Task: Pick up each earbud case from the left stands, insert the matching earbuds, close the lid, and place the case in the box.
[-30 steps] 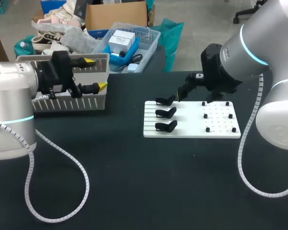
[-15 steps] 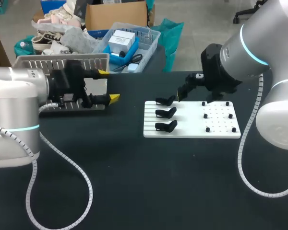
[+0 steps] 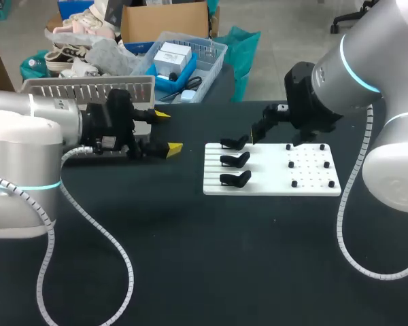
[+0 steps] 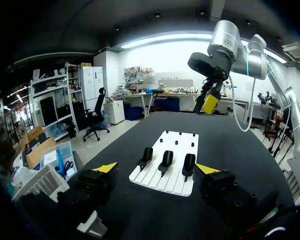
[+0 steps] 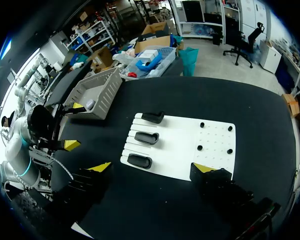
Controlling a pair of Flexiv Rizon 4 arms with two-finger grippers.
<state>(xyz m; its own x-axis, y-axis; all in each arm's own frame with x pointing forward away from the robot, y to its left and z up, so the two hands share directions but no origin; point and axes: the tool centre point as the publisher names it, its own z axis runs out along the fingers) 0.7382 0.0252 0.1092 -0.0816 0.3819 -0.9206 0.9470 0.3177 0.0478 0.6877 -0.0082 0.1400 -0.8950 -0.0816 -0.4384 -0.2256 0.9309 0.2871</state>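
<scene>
A white board (image 3: 272, 170) lies on the black table. Three black earbud cases on stands (image 3: 235, 160) sit in a column on its left half, and several small black earbuds or pegs (image 3: 294, 183) dot its right half. My left gripper (image 3: 167, 131) hovers open and empty left of the board, its fingers pointing at the stands (image 4: 166, 161). My right gripper (image 3: 272, 132) hangs open and empty above the board's far edge, looking down on the cases (image 5: 146, 137). From there my left gripper (image 5: 74, 125) shows beside the grey slatted box (image 5: 97, 92).
The grey slatted box (image 3: 88, 88) stands at the table's back left, behind my left arm. White cable loops trail from both arms over the table's front, at the left (image 3: 88, 265) and at the right (image 3: 353, 251).
My left arm has swung right, away from the grey box and toward the board, its gripper still open. The right arm has not moved.
</scene>
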